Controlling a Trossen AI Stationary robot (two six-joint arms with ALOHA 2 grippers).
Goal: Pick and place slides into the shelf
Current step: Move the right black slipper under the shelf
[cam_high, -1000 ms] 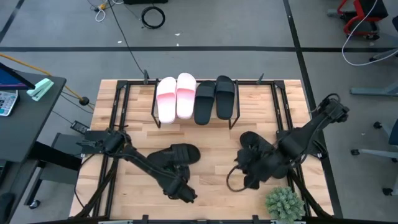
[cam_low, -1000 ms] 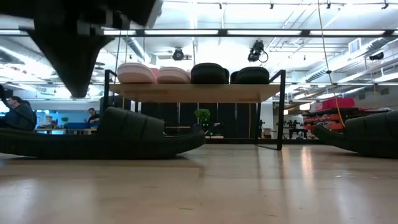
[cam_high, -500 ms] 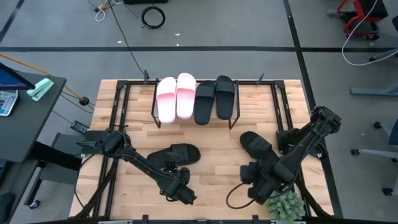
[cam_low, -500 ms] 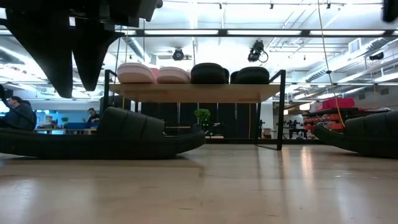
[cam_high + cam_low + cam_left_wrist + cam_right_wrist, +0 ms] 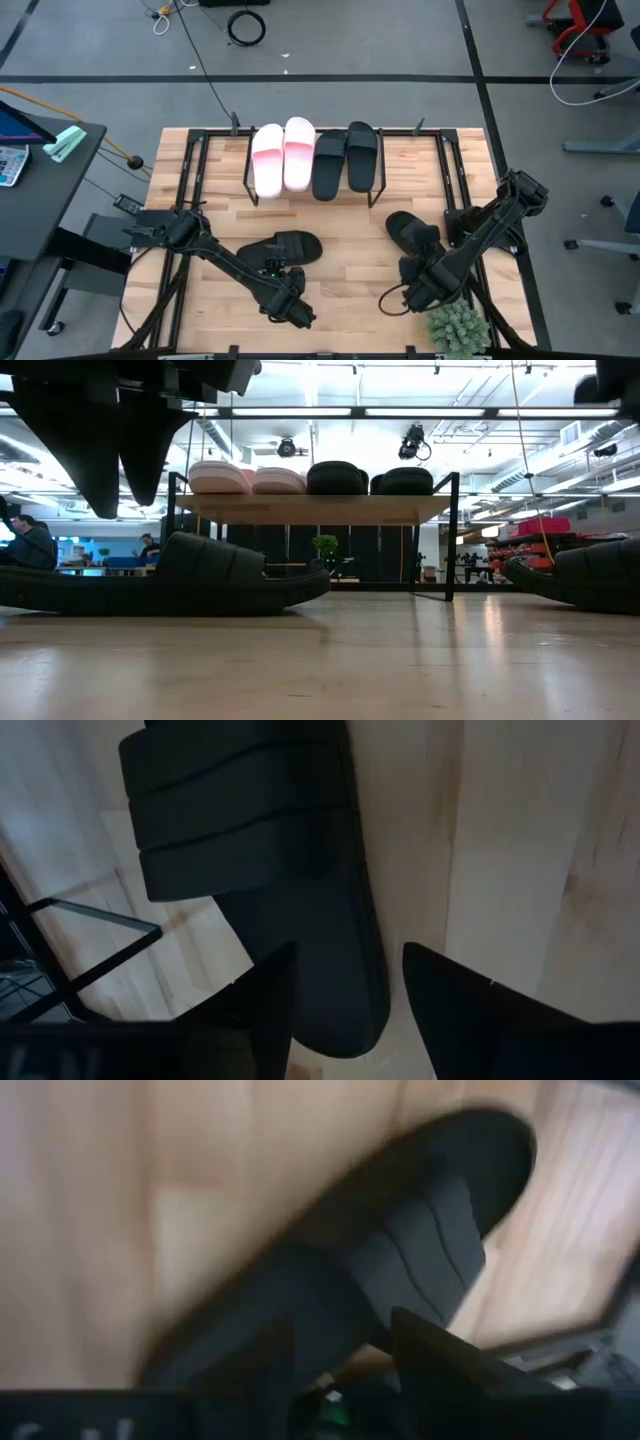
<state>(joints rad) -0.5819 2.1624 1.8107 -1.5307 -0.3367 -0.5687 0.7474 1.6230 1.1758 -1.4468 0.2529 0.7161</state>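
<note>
Four slides – two pale pink (image 5: pixel 283 155), two black (image 5: pixel 346 158) – already sit on the shelf (image 5: pixel 315 509); two black ones are left on the worktop (image 5: pixel 340 265). The left end effector (image 5: pixel 345 995) hangs with fingers spread directly above the heel of the near black slide (image 5: pixel 265 870), not touching it. The right end effector (image 5: pixel 340 1355), fingers apart and empty, hovers over the other black slide (image 5: pixel 400 1270), just behind its strap. The shelf lies well beyond both end effectors.
</note>
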